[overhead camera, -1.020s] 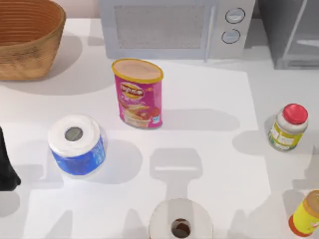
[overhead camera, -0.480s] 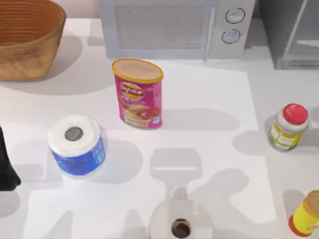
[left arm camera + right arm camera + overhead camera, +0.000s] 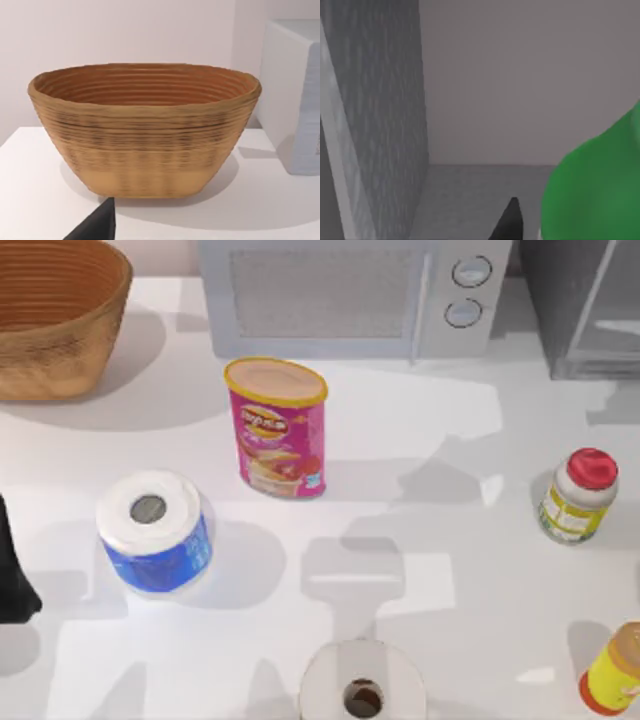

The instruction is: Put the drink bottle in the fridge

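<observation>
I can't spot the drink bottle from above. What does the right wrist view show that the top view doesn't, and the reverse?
Right wrist view: the green drink bottle, close beside the right gripper's fingertip. Top view: pink can, microwave, basket, red-lidded jar, and the left arm parked at the table's left edge. Both: the dark grey fridge.

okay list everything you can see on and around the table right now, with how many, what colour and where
Woven wicker basket: one, tan, far left.
Boxy microwave: one, light grey, far centre.
Fridge cabinet: one, dark grey, far right.
Tall snack can: one, pink, centre.
Toilet rolls: two, blue-wrapped left, white near edge.
Red-lidded jar: one, white, right.
Yellow bottle: one, near right corner.
Green plastic drink bottle: one, right wrist view, facing the fridge interior.
Left arm: black, parked at left edge.
</observation>
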Robot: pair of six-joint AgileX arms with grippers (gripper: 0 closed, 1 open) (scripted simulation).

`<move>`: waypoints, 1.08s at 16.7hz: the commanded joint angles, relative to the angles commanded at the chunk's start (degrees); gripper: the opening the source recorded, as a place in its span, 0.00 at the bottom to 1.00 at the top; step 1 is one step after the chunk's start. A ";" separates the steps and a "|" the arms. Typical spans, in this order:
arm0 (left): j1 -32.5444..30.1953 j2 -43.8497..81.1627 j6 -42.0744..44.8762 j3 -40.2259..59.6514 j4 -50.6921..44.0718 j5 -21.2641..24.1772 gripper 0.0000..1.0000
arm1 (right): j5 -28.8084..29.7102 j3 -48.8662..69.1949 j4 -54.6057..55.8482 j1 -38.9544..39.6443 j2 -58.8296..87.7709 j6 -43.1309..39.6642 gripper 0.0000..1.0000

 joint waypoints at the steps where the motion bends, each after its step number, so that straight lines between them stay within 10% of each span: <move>1: 0.00 0.00 0.00 0.00 0.00 0.00 1.00 | -0.61 2.38 2.81 -0.67 5.88 0.04 0.01; 18: 0.00 0.00 0.00 0.00 0.00 0.00 1.00 | -3.87 17.94 16.78 -3.98 35.74 0.33 0.01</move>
